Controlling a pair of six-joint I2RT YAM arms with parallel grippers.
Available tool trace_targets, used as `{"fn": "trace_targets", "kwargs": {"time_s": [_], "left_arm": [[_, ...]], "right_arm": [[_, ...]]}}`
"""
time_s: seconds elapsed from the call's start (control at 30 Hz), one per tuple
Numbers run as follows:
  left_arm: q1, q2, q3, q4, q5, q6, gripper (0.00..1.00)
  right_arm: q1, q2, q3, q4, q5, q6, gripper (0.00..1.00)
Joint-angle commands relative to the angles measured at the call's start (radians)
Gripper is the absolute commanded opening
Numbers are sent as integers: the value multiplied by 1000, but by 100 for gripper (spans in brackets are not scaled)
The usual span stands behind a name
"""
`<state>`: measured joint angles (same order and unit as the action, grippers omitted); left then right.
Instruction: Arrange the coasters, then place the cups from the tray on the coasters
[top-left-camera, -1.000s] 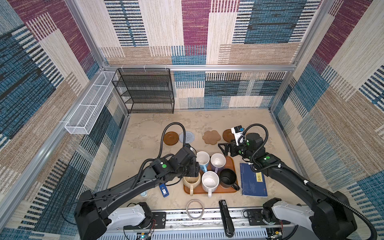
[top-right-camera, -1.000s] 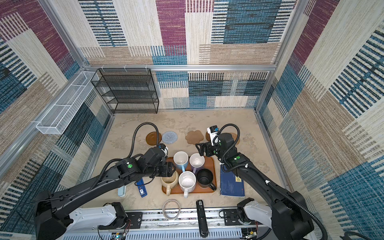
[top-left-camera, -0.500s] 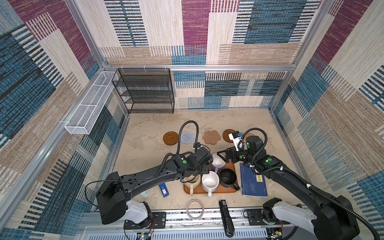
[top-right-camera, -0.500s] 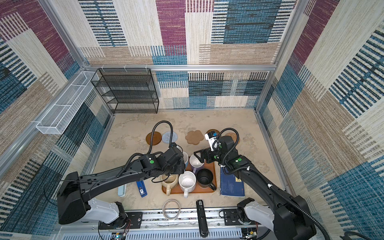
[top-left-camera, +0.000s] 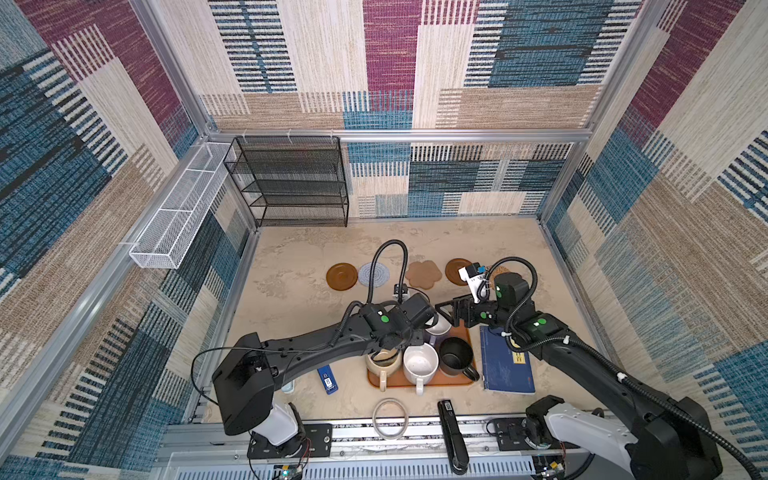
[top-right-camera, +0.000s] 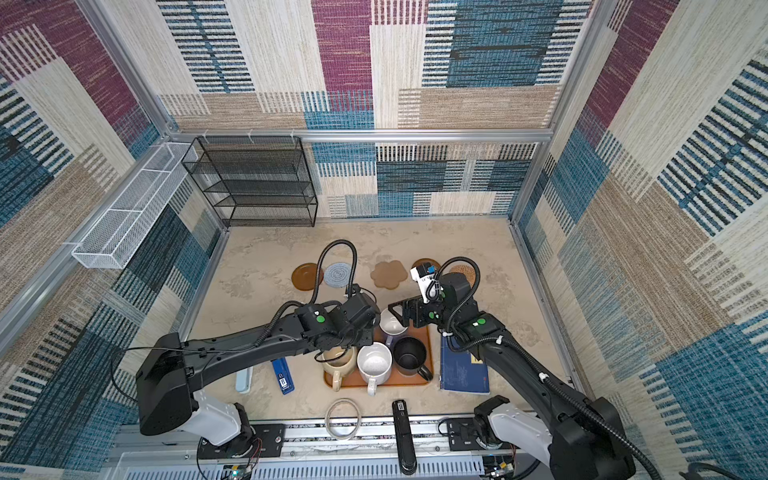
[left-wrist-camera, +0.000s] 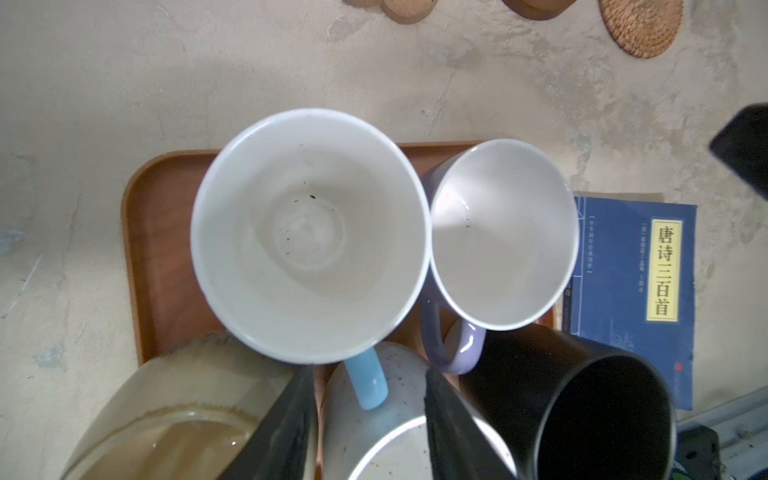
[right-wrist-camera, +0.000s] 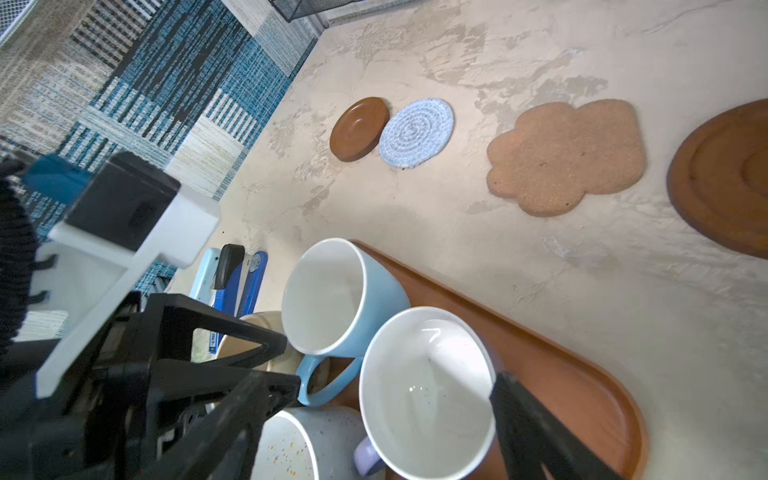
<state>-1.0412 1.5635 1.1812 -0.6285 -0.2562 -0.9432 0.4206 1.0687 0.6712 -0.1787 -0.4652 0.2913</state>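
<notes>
in both top views, the coasters (top-left-camera: 423, 274) are seen laid in a row on the table behind the tray (top-left-camera: 399, 382). this was most likely done so that a spot is ready for each cup. nothing has been put on them yet. the cups (top-left-camera: 420, 363) are packed close together on the tray. both arms are bent over the back of the tray, maybe so that two cups can be picked up at once.

in the left wrist view, the light blue cup (left-wrist-camera: 309, 232) is seen from above. it is upright, white inside, and just beside the lavender cup (left-wrist-camera: 503, 232). its blue handle (left-wrist-camera: 365, 395) is pointed at the left gripper (left-wrist-camera: 368, 374). the jaws are set partway open, one on each side of the handle, and no touch is seen. the handle was probably chosen because the cups are so crowded.

in the right wrist view, the jaws of the right gripper (right-wrist-camera: 397, 380) are held wide, one on each side of the lavender cup. no firm hold is shown.
</notes>
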Motion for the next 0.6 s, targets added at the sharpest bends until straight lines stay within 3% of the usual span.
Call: {"fn": "trace_targets", "kwargs": {"time_s": [0.0, 0.57], "left_arm": [[0, 13, 6, -44, -57, -35, 44], [-4, 79, 37, -45, -68, -46, 39]], "right_arm": [[1, -4, -2, 14, 31, 16, 87], [1, -33, -10, 19, 53, 23, 87]]}}
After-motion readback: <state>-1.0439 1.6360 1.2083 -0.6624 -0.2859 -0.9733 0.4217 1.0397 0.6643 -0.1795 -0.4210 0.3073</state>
